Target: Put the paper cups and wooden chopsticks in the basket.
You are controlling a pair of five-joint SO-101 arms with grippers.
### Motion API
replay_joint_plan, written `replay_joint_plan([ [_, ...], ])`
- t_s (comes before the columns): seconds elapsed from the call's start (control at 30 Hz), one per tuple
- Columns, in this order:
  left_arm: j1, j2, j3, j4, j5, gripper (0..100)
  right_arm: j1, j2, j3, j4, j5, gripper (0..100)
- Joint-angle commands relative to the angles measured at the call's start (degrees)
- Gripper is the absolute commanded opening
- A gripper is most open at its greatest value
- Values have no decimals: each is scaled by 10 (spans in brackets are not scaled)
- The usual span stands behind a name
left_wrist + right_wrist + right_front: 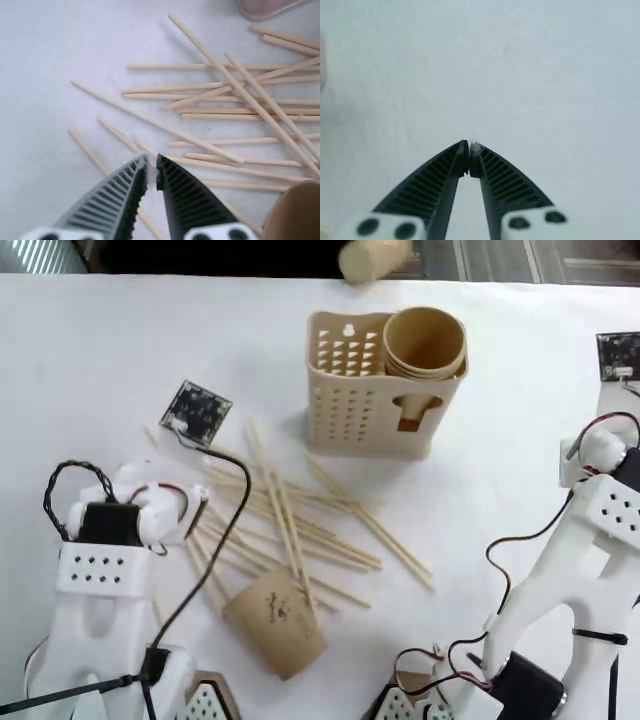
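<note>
A beige perforated basket (365, 400) stands at the back middle of the table, with stacked paper cups (425, 340) in its right compartment. Another paper cup (275, 625) (295, 212) lies on its side near the front. Several wooden chopsticks (300, 530) (225, 112) are scattered between that cup and the basket. My left gripper (151, 166) is shut and holds nothing; it hovers over the left ends of the chopsticks, with the left arm (105, 540) at the front left. My right gripper (468, 148) is shut over bare table, and the right arm (600, 520) is at the right edge.
A small black board (196, 412) with a cable lies left of the basket, and a second one (618, 355) sits at the far right. A blurred cup-like object (372, 258) is at the table's back edge. The white table (120, 360) extends to the back left.
</note>
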Motion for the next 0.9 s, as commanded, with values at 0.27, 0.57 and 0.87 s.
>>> replay_joint_plan([
  [0.27, -73, -14, -7, -24, 7, 57, 5, -9, -3, 17, 0, 18],
  [0.57, -58, -15, -40, 34, -5, 60, 6, -38, -2, 46, 0, 18],
  [0.87, 29, -8, -265, 302, -69, 189, -4, -86, 31, 58, 0, 18],
])
